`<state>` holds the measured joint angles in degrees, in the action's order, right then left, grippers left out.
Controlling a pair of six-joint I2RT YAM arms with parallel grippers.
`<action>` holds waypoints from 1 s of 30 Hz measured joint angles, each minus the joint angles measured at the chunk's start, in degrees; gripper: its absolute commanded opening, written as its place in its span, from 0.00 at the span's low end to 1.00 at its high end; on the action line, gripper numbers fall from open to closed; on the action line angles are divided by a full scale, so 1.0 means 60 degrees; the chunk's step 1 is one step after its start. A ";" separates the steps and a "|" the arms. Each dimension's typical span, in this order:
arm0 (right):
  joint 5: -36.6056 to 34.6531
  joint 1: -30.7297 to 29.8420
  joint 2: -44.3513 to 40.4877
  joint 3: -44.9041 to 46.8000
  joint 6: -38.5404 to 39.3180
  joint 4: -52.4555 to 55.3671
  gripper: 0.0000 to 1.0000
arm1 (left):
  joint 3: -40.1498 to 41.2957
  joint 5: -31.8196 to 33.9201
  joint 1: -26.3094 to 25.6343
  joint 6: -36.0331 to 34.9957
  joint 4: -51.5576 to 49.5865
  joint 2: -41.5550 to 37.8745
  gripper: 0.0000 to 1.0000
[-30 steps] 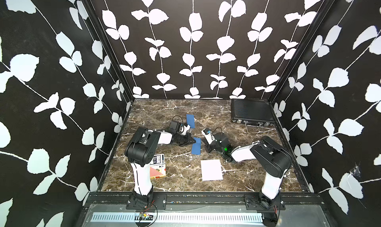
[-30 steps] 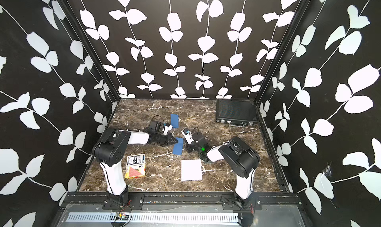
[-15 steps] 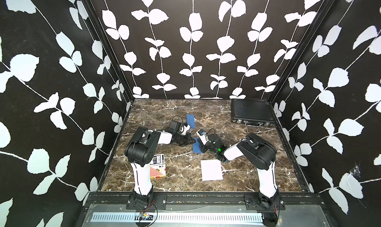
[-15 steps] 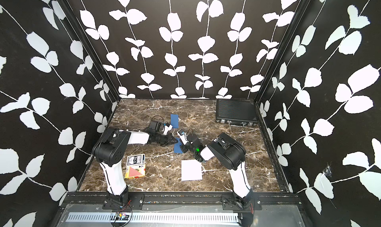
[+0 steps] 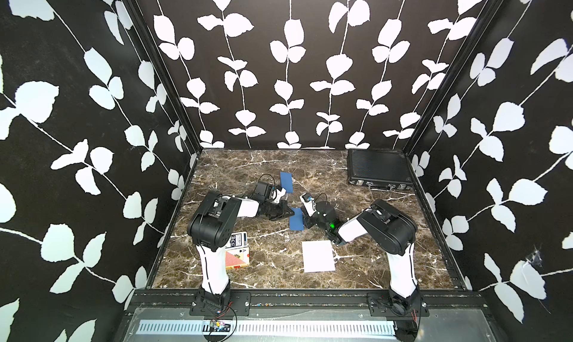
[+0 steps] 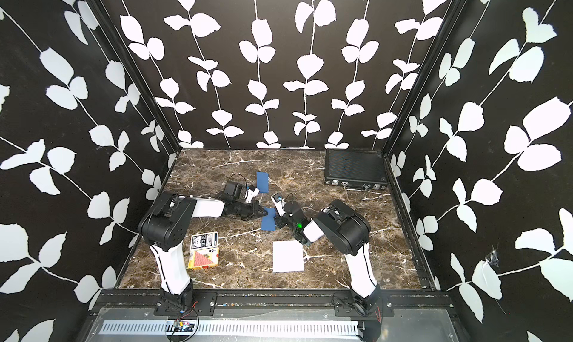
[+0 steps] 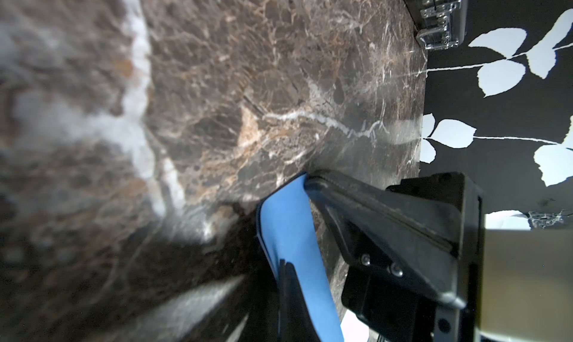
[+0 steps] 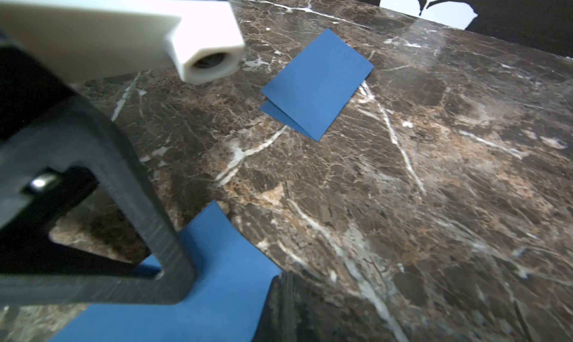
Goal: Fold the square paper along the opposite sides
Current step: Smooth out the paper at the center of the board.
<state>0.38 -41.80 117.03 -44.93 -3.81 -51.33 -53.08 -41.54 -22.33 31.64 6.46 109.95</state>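
My left end effector [image 5: 291, 213] and right end effector [image 5: 306, 223] are both shut, but only the left one holds the blue paper [image 5: 296, 224]; the right one is at the paper's right edge. It's mid-frame in both top views, bowing off the table [image 5: 266, 263].

I'm looking into a lab test booth: black leaf-print walls [image 5: 279, 61] box in a marble-look tabletop [image 5: 273, 276], and a slotted metal rail [image 5: 279, 328] runs along the front.
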 measured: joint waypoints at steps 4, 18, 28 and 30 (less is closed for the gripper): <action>0.0171 0.0168 -0.0430 0.0288 -0.0047 0.0364 0.00 | 0.0066 0.0051 0.0007 -0.0036 -0.0095 -0.0084 0.00; 0.1876 -0.0408 -0.1359 0.0586 0.0018 0.1100 0.01 | -0.0007 0.0058 0.0007 -0.0204 -0.0339 -0.0102 0.00; 0.1945 -0.0426 -0.0743 0.0685 -0.0095 0.0550 0.01 | -0.0022 0.0255 0.0007 -0.0291 -0.0783 -0.0273 0.17; 0.1956 -0.0437 -0.0714 0.0696 -0.0109 0.0466 0.01 | -0.0033 0.0240 0.0004 -0.0302 -0.0798 -0.0277 0.19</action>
<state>12.12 -44.42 112.75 -40.75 -4.47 -48.53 -53.28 -40.10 -22.31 29.82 1.67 108.29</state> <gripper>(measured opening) 0.046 0.173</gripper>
